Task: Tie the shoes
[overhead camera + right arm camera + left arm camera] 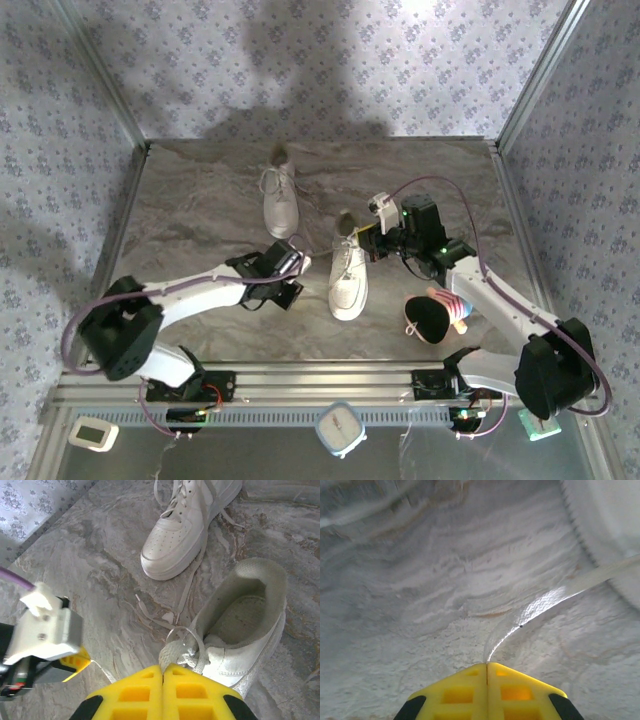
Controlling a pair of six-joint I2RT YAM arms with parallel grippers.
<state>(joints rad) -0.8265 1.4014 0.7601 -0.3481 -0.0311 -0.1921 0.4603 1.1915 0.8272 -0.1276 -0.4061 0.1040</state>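
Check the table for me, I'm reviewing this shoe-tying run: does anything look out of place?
A small black-and-pink plush toy lies beside the right arm, unrelated to the two white lace-up sneakers. The farther sneaker's white laces sprawl loose on the grey marbled tabletop.

far sneaker [176,539] cut by top edge, lace [540,604] end hidden between fingertips [470,677]

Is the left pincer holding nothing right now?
No, the left pincer is shut on a flat white lace that runs off toward the shoe.
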